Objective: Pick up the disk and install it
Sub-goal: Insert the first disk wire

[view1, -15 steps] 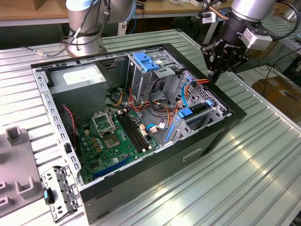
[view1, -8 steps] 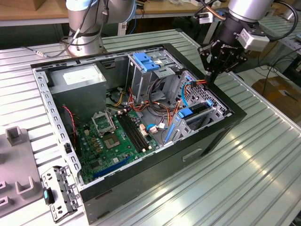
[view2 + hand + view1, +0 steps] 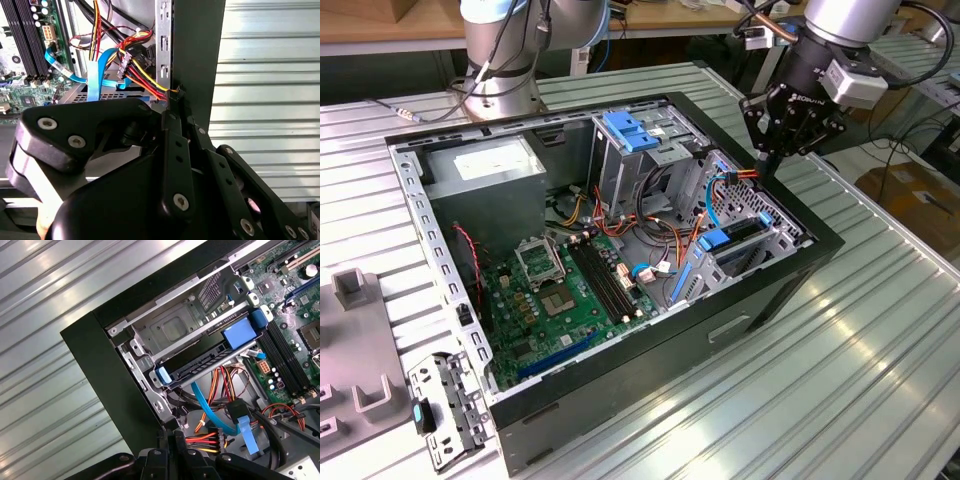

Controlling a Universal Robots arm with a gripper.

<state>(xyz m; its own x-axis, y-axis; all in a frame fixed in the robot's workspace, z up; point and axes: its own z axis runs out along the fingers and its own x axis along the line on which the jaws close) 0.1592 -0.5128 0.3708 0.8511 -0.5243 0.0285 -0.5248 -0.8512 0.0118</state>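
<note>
Ribbed metal counter (image 3: 880, 330) carrying an open black computer case (image 3: 620, 390). Gripper (image 3: 767, 160) (image 3: 176, 97) (image 3: 175, 437) poised over the case's wall at the exterior view's right, jaws closed on the end of red-and-yellow wires (image 3: 142, 75). Disk (image 3: 195, 365) (image 3: 748, 232) seated in the drive bay just below, between blue rails.

A robotics workshop: robot arm (image 3: 502, 55) over an opened computer case (image 3: 620, 405) on ribbed metal benching (image 3: 860, 385).
</note>
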